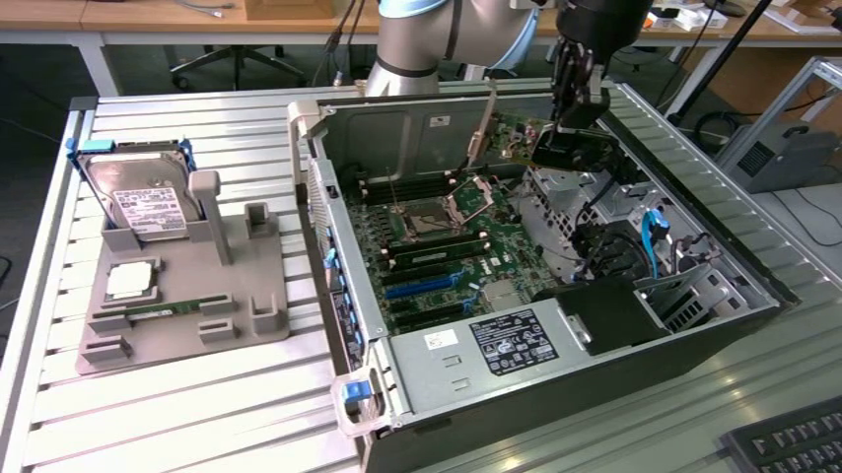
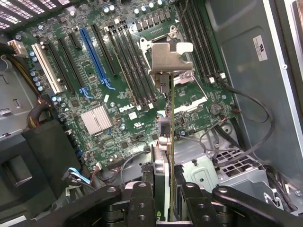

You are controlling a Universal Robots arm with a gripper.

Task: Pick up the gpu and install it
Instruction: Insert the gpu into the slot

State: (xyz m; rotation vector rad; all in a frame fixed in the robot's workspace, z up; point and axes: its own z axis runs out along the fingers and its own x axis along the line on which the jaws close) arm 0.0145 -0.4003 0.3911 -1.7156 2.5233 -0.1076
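Note:
My gripper (image 1: 579, 110) hangs over the far end of the open computer case (image 1: 736, 266), shut on the gpu (image 1: 569, 150). The gpu is a thin dark card held edge-on, clear of the motherboard (image 1: 441, 246). In the wrist view the gpu (image 2: 171, 137) runs away from my gripper (image 2: 165, 201), its silver metal bracket (image 2: 170, 56) at the far end. Beneath it lies the green motherboard (image 2: 109, 94) with a blue expansion slot (image 2: 93, 52) and the CPU socket. The card touches no slot.
On the exterior view's left, a grey fixture (image 1: 250, 296) carries a hard drive (image 1: 145, 202), a CPU (image 1: 132, 281) and a RAM stick (image 1: 165, 310). The power supply (image 1: 494, 345) and black shroud (image 1: 612, 310) fill the case's near end. A keyboard (image 1: 790, 443) lies at the near right.

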